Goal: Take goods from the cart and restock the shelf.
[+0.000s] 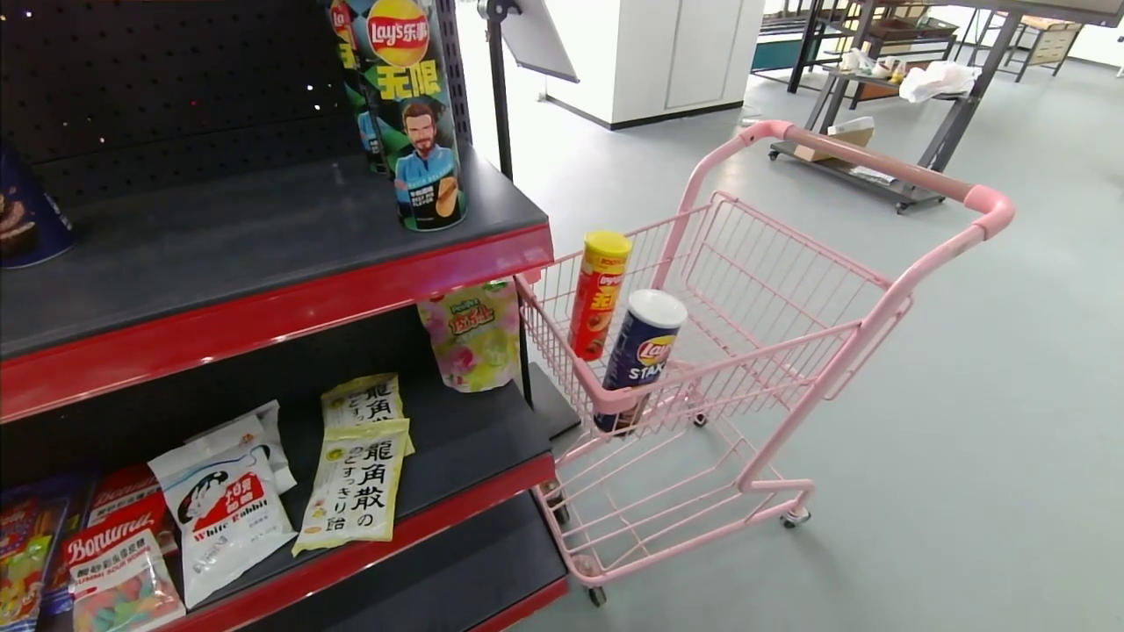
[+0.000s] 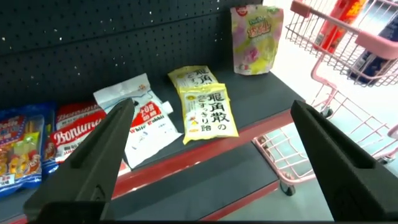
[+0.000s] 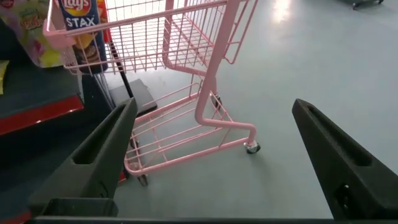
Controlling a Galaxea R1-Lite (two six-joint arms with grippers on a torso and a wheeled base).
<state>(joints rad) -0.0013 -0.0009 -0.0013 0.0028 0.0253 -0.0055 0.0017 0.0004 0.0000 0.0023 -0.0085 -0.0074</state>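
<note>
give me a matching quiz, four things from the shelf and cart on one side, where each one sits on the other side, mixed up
Things:
1 blue can
2 tall green can
3 yellow bags
4 pastel pouch

Places:
a lying flat on the lower shelf
b in the basket of the cart
c standing up at the lower shelf end beside the cart
d upright on the upper shelf

Pairs: 1-b, 2-d, 3-a, 4-c
</note>
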